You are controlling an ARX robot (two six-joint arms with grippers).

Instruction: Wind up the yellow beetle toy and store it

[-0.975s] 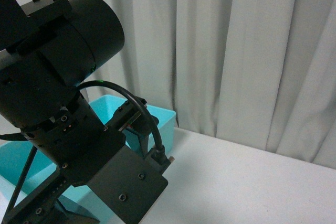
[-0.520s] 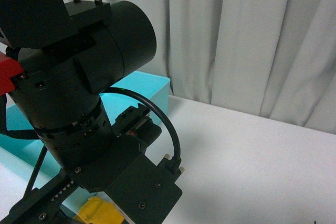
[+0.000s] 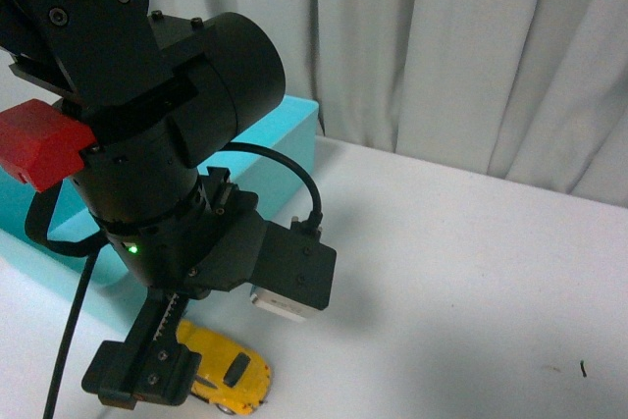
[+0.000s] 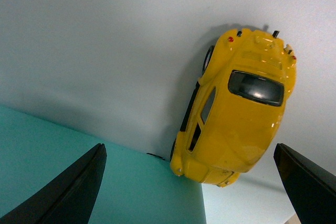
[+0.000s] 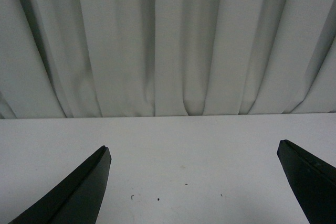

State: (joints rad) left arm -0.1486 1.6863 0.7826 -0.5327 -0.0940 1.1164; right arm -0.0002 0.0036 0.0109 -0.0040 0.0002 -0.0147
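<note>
comparing with a second ago in the front view: seeing no toy then, just a yellow sliver half a second back, now showing most of the yellow beetle toy (image 3: 233, 379) under the left arm (image 3: 157, 174). arm housing also sitting differently in frame, with a red block (image 3: 37, 143) now showing on it. reading this as the arm lining up over the toy for a grab, so winding and storing both likely not yet done.

toy sitting on its wheels on the white surface (image 3: 471, 272), just beside the teal bin (image 3: 294, 144), outside it. in the left wrist view, one end of the toy meeting the bin edge; not able to tell if touching or just overlapped.

left pincer (image 4: 189, 148) hanging above the toy, fingers spread wide to either side, gripping nothing. right pincer (image 5: 193, 147) also spread wide and empty, pointing at the curtain (image 5: 168, 40) over bare surface, well apart from the toy.

hard to make out: toy partly covered by the pincer mount and nearly cut by the bottom edge in the front view. not seeing any winding key or knob, so guessing pull-back type. bin interior mostly blocked by the arm. right arm not showing in the front view.
</note>
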